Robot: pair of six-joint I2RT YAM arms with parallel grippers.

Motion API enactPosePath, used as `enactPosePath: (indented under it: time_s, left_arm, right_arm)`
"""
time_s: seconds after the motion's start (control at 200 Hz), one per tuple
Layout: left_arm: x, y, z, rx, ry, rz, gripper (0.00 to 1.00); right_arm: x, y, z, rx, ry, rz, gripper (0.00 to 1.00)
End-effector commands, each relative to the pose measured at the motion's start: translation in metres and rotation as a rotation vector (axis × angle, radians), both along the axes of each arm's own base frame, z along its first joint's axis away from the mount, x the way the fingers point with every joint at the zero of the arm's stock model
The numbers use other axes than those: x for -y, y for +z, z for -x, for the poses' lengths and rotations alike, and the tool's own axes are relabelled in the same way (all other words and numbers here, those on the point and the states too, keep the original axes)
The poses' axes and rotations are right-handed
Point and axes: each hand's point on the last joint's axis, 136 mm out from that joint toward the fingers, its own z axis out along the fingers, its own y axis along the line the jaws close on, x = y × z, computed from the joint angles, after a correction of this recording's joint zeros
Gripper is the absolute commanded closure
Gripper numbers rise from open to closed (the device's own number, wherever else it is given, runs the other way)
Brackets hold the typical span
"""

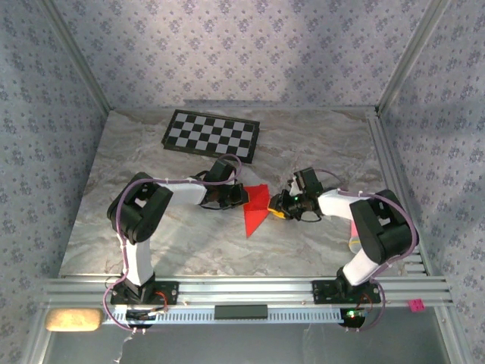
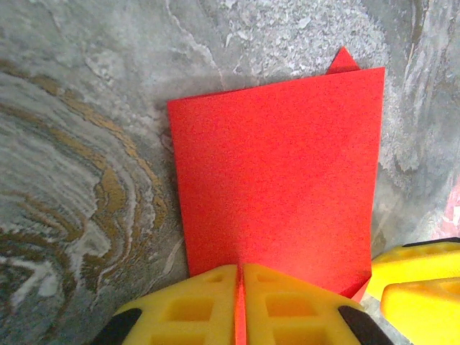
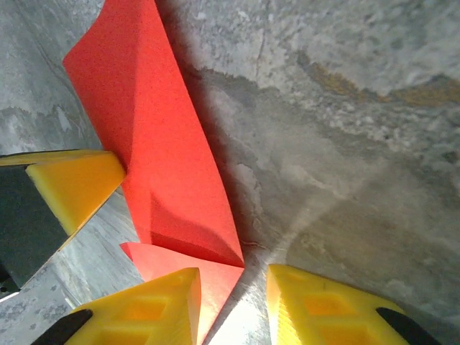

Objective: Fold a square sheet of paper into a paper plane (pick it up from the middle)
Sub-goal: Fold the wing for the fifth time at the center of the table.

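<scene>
Paper (image 1: pixel 256 206), bright red and creased to a point, sits mid-table (image 1: pixel 151 235) between your 2 grippers, nearer you than the checkerboard (image 1: pixel 212 135). Your left gripper (image 2: pixel 239 277) is clamped on its edge, with a red sliver pinched between the yellow fingers (image 2: pixel 180 309). Your right gripper (image 3: pixel 233 287) stands partly parted and grips nothing, 1 paper corner lying beside its finger.
</scene>
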Motion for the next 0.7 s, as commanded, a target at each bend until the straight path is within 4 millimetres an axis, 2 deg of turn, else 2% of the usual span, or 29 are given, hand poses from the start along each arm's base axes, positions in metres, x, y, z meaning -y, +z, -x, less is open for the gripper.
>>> enactPosePath:
  time_s: [0.0,0.38,0.695]
  left_arm:
    - [-0.006,-0.009,0.018,-0.045,-0.022,-0.036,0.87]
    - [-0.007,-0.01,0.019,-0.049,-0.024,-0.038,0.87]
    - [-0.007,-0.011,0.02,-0.051,-0.028,-0.039,0.87]
  right_arm:
    - [-0.011,0.007,-0.007,0.016,0.022,-0.046,0.7]
    - [-0.015,0.014,-0.02,0.06,0.021,-0.071,0.71]
    - [-0.024,0.018,-0.025,0.094,0.119,-0.117,0.71]
